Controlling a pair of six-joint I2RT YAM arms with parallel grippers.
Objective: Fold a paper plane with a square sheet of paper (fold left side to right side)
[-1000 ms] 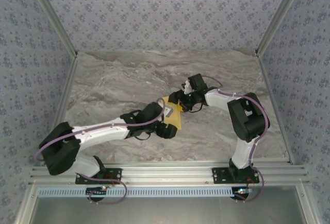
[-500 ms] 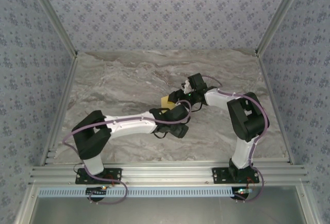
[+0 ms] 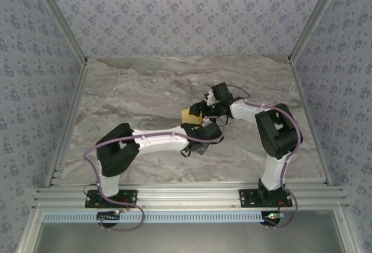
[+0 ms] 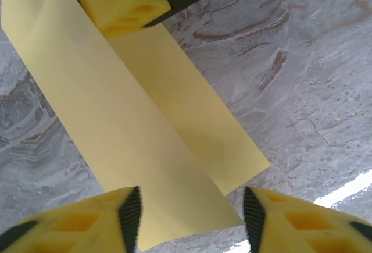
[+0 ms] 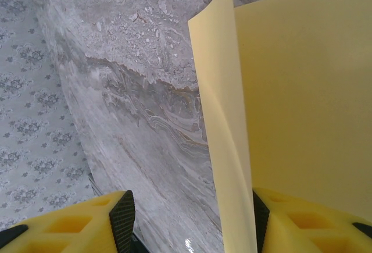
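Since one second ago the left arm has swung in from the left and now reaches over the square sheet of paper (image 4: pixel 145 125), hiding most of it in the top view.

- **Left pincer** (image 4: pixel 192 212): jaws apart, straddling the near corner of the folded-over flap, not clamped.
- **Right pincer** (image 5: pixel 189 218): jaws apart, with a raised paper edge between them. Whether one finger pins the sheet is unclear.
- **Sheet position:** centre of the desk (image 3: pixel 133 90), between both pincers.

The fold appears laid over and not yet creased.

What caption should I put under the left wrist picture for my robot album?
Folded yellow-orange paper on the marble table, its near end inside the open left gripper.
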